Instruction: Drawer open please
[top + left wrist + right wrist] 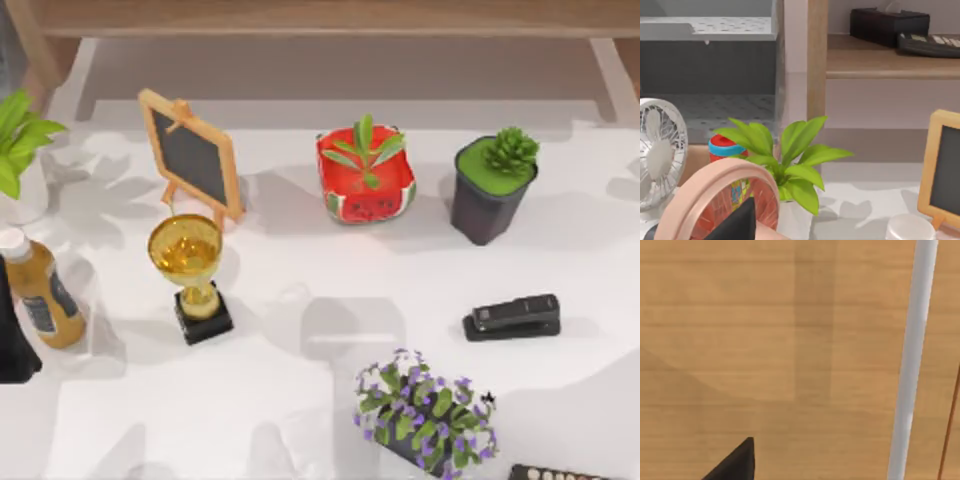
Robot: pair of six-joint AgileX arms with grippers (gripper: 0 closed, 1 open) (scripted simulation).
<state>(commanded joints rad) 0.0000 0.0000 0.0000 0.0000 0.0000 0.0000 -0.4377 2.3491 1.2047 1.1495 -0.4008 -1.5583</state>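
So, left side first. The left pincer (740,222) is seen low over the table's left end, and whether it's released or clenched can't be told, since just a dark tip of it is caught. Nothing seems to be held by it. Just ahead of it a pink ring (715,190) is seen, with a leafy plant (790,165) a bit beyond and a small chalkboard (945,165) further off to the side. A wooden shelf unit (817,60) is seen well past all that. This arm is judged to be parked, tbh.

Now the right side, where the action is. The right pincer (735,465) is pressed up close to a wooden panel (765,340), which is taken to be the drawer front, belonging to the wooden furniture along the table's far edge (320,15). Same story here: open or shut can't be told. A pale bar handle (912,360) is seen on that panel, off to one side of the pincer and apart from it, so it's not yet grabbed.

That's the bit everything hangs on. The handle's long axis is laid across the line from pincer to bar, so a sideways shift would be needed before it could be closed on. The right arm is clearly the nearer one. How far the drawer is out can't be judged.
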